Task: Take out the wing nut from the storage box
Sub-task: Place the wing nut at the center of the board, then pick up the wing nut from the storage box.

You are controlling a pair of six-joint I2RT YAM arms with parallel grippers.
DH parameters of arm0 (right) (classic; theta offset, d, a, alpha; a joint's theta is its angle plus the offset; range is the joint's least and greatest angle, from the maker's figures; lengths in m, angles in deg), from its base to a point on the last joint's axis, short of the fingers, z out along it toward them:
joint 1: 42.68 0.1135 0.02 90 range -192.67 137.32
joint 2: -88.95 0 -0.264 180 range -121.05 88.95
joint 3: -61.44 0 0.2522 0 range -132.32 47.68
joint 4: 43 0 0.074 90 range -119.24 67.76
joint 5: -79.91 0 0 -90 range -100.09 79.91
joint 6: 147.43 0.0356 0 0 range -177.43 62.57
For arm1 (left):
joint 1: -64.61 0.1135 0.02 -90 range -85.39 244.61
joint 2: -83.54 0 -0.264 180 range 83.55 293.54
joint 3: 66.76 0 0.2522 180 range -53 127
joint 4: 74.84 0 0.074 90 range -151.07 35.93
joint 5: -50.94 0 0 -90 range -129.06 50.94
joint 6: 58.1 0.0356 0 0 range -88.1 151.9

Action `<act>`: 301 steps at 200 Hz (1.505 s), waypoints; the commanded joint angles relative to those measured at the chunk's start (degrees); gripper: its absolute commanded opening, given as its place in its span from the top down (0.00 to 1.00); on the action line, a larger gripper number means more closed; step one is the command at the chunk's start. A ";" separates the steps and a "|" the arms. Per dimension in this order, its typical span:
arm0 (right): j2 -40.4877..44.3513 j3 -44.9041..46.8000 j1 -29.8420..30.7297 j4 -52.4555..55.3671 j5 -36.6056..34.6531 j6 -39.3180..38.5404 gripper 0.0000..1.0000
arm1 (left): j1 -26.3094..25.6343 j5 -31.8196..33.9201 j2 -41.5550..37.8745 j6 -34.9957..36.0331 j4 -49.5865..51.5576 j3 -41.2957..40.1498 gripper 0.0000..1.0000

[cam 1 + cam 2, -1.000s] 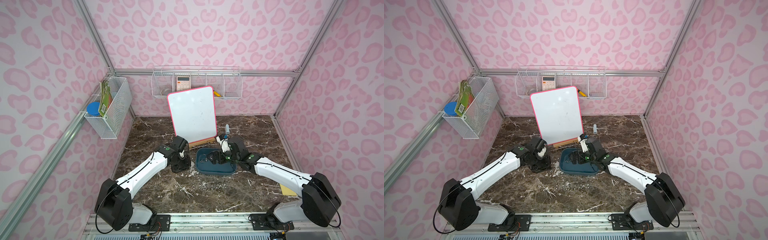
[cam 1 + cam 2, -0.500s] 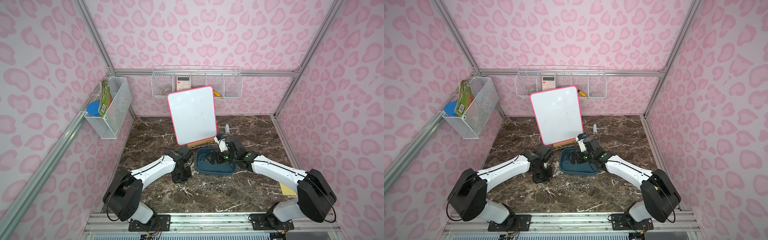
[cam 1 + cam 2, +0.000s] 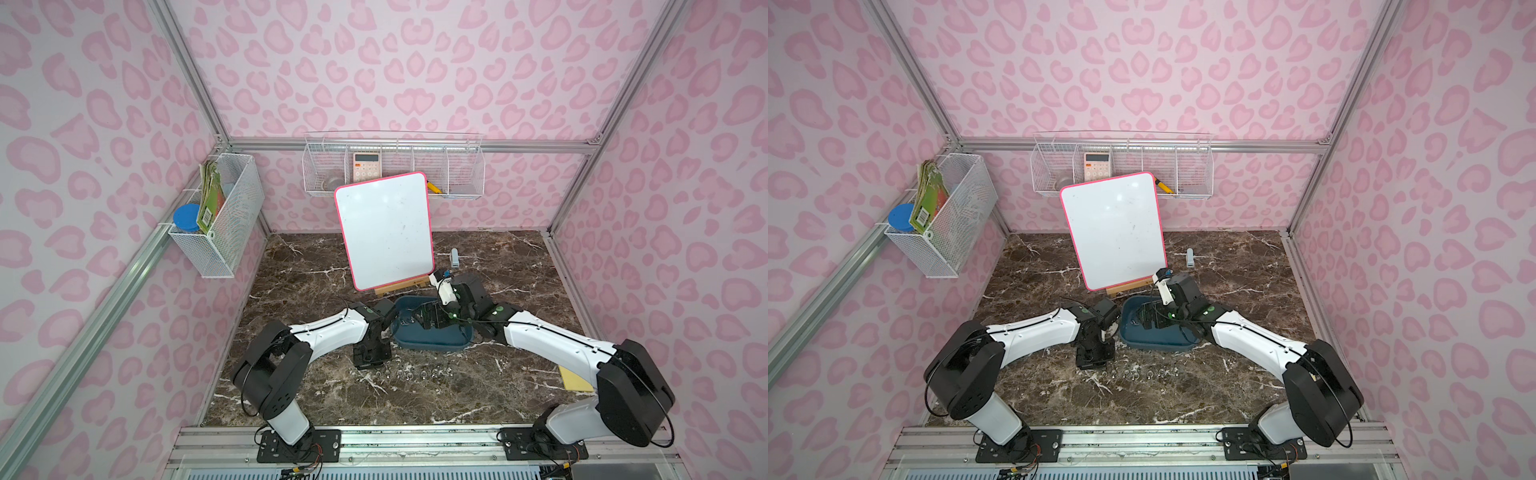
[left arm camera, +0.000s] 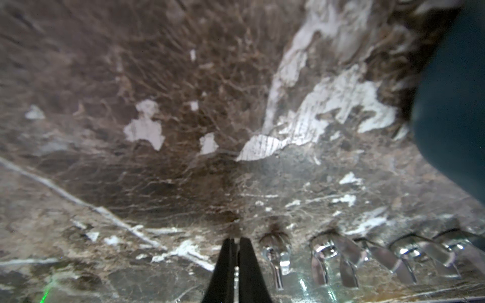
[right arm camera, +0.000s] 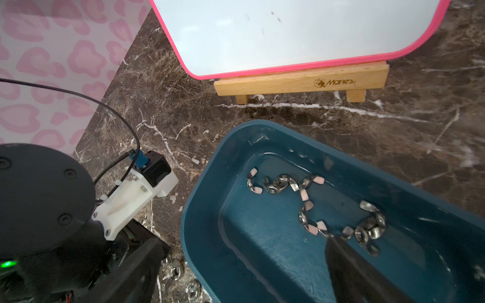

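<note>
The storage box (image 3: 432,343) (image 3: 1154,343), a dark teal tub, sits mid-table; its rim (image 5: 199,189) shows close in the right wrist view. Several silver wing nuts (image 5: 304,194) lie loose on its floor. My right gripper (image 5: 240,262) (image 3: 430,322) hangs open above the box, one dark finger (image 5: 349,262) over a clump of nuts. My left gripper (image 4: 235,240) (image 3: 371,359) is down at the table just left of a row of wing nuts (image 4: 275,254) (image 3: 409,374) in front of the box. It is shut, with a thin shiny sliver of a wing nut (image 4: 236,272) between its fingers.
A pink-framed whiteboard (image 3: 384,228) on a wooden easel (image 5: 299,81) stands right behind the box. A small grey-blue object (image 3: 455,257) lies behind it and a yellow pad (image 3: 575,378) at the right edge. White wire baskets (image 3: 224,216) (image 3: 395,170) hang on the walls.
My left gripper has moved from beside the box's left end toward the front, down to the left end of the nut row. The right gripper has stayed open above the box.
</note>
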 commanded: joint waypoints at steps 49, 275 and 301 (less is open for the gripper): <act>0.05 0.11 0.10 0.45 -1.95 0.05 0.01 | -0.21 1.26 -0.97 0.33 3.01 2.04 0.72; 24.88 13.21 -6.68 7.34 -14.84 4.99 0.01 | -0.11 5.32 26.29 14.20 2.90 46.22 0.63; 26.67 13.52 -7.40 9.10 -15.41 5.25 0.01 | -0.13 4.75 30.35 15.15 2.96 49.66 0.65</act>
